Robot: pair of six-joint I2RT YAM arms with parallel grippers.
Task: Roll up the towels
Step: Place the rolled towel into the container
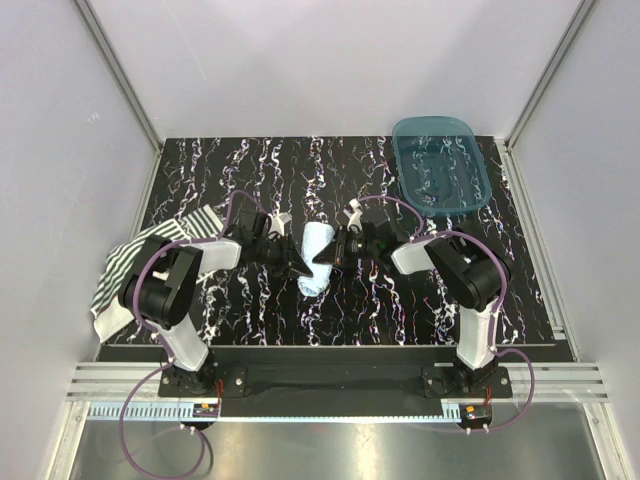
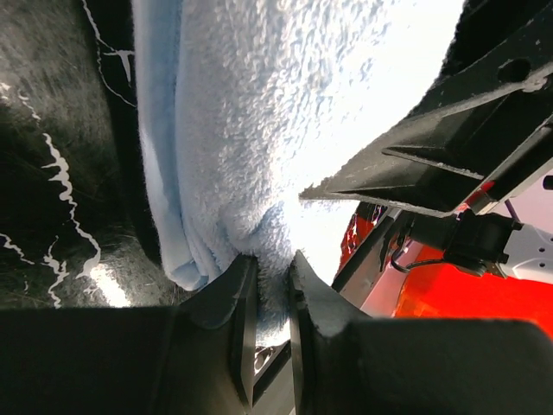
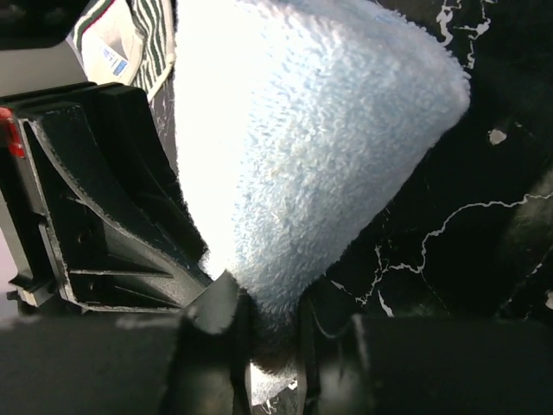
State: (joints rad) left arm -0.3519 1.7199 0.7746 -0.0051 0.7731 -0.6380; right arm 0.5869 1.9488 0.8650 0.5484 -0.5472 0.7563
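The light blue towel (image 1: 316, 256) lies as a loose roll in the middle of the black marbled table (image 1: 400, 310). From the left, my left gripper (image 1: 298, 268) is shut on an edge of this towel (image 2: 259, 130); cloth is pinched between its jaws (image 2: 272, 270). My right gripper (image 1: 327, 258) comes from the right, and its jaws (image 3: 268, 311) are shut on a fold of the blue towel (image 3: 311, 147). The two grippers nearly touch at the roll. The green-and-white striped towel (image 1: 122, 268) hangs over the table's left edge under the left arm, and its corner (image 3: 143, 35) shows in the right wrist view.
A translucent teal tub (image 1: 440, 165) stands at the back right of the table. Grey walls with metal frame rails close in the left, back and right sides. The right gripper's fingers (image 2: 415, 173) fill the right of the left wrist view.
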